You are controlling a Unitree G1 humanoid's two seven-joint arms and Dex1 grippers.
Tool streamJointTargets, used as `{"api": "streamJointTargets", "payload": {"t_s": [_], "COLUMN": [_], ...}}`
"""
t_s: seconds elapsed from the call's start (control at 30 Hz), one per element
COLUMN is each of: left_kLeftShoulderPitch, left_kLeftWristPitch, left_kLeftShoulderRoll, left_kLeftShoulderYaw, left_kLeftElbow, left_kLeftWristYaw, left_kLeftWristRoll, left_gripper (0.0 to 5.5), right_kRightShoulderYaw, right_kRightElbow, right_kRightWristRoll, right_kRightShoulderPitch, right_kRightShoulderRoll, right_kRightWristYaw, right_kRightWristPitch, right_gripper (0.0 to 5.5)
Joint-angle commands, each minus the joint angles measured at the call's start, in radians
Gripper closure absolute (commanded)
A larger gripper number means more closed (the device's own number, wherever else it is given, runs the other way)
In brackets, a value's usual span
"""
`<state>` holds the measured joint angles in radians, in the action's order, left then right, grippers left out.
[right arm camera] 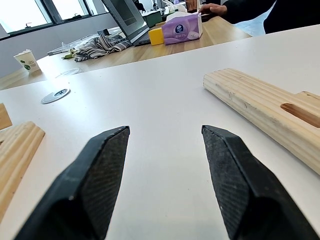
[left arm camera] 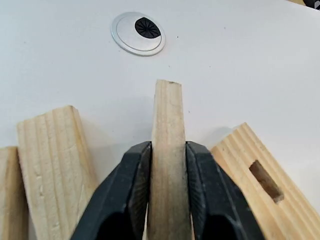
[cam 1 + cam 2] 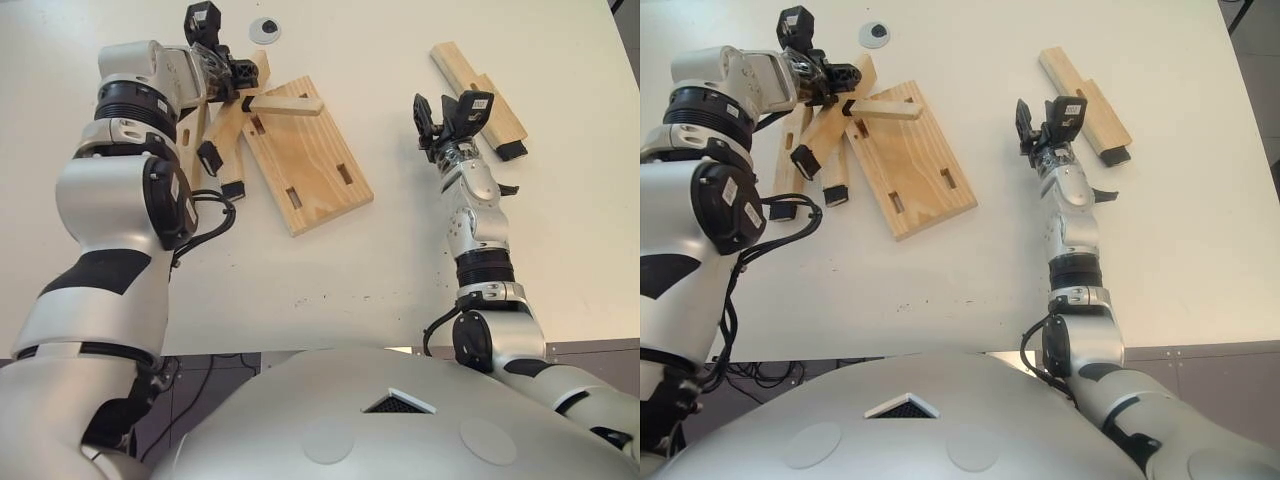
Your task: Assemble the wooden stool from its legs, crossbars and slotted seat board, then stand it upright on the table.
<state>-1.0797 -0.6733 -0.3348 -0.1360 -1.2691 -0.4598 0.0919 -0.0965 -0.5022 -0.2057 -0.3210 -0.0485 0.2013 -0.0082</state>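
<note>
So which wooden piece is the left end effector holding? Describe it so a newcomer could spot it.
Find the big slotted seat board flat on the white table. Over its far corner, the left end effector is shut on a short plain bar. Unlike the legs fanned beside it, its free end shows no black cap.

The pale slotted seat board (image 3: 310, 165) lies flat and skewed, a crossbar (image 3: 288, 104) held over its far corner, black-footed legs (image 3: 790, 165) fanned along its left, two more pieces (image 3: 478, 95) well apart rightward.
</note>
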Motion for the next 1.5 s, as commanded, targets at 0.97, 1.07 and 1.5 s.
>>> {"api": "streamJointTargets", "payload": {"t_s": [0.97, 1.07, 1.5], "left_kLeftShoulderPitch": [0.419, 0.548, 0.662], "left_kLeftWristPitch": [-0.012, 0.040, 0.439], "left_kLeftShoulderRoll": [0.201, 0.273, 0.389], "left_kLeftShoulderYaw": [-0.261, -0.238, -0.133], "left_kLeftElbow": [1.027, 1.186, 1.090], "left_kLeftWristYaw": [0.498, 0.584, 0.680], "left_kLeftWristRoll": [0.190, 0.150, 0.034], "left_gripper": [4.49, 4.49, 4.49], "right_kRightShoulderYaw": [0.081, 0.103, 0.229], "right_kRightElbow": [0.057, 0.074, 0.166], "right_kRightWristRoll": [0.082, 0.103, 0.198], "right_kRightShoulderPitch": [-0.034, -0.037, 0.010], "right_kRightShoulderRoll": [-0.127, -0.167, -0.193], "right_kRightWristYaw": [0.143, 0.182, 0.262], "right_kRightWristPitch": [0.097, 0.134, 0.232], "right_gripper": [2.84, 2.84, 2.84]}}
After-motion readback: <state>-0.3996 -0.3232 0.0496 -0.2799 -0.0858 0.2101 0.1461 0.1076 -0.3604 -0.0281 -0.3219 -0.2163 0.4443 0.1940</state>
